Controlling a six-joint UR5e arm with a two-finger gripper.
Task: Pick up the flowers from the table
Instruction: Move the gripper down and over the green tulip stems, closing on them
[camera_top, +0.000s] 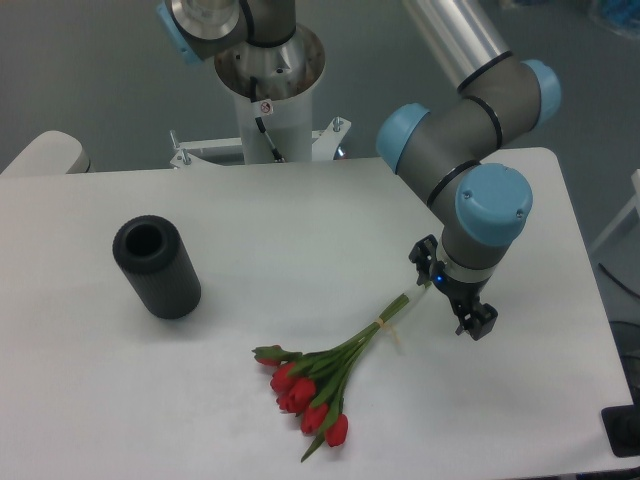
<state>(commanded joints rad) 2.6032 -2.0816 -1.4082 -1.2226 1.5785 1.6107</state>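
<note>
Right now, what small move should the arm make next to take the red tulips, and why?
Probably lower the two-finger gripper onto the green stem ends of the bunch of red tulips, then close. The bunch lies flat on the white table, its stem ends lower than the gripper. Whether the fingers line up with them is unclear.

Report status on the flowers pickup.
Gripper raised near the stem ends, jaws open. Flowers lying on table. Black cylinder well off left.

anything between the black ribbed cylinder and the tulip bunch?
No. In the camera view, only bare white tabletop separates the black ribbed cylinder from the red tulips with green stems.
</note>
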